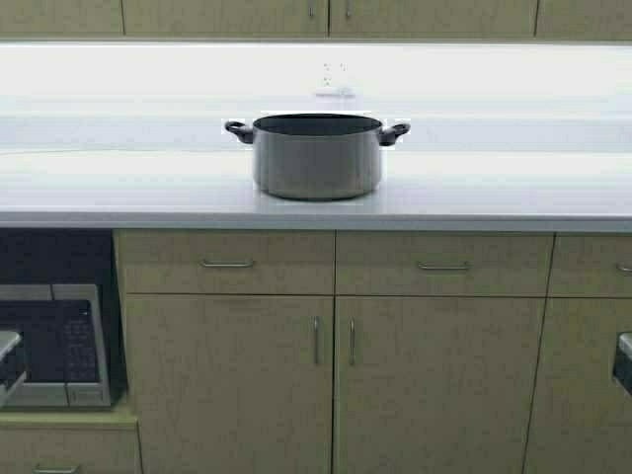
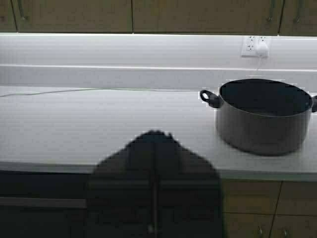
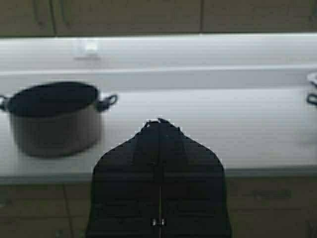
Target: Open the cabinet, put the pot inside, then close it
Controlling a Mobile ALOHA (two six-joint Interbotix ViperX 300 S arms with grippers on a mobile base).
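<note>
The grey pot (image 1: 316, 158) with two black loop handles stands upright on the white counter (image 1: 513, 193), in the middle. The wall cabinet (image 1: 326, 15) hangs above it; only the bottoms of its shut doors and bar handles show. My left gripper (image 2: 155, 133) is shut and empty, raised in front of the counter edge, to the left of the pot (image 2: 262, 119). My right gripper (image 3: 158, 121) is shut and empty, in front of the counter edge, to the right of the pot (image 3: 54, 121). Both arms just show at the side edges of the high view.
Below the counter is a base unit (image 1: 331, 385) with drawers and shut doors. A microwave (image 1: 59, 346) sits in a niche at lower left. A wall outlet (image 1: 334, 79) with a plug is behind the pot. A thin cable (image 2: 74, 90) lies along the counter's back.
</note>
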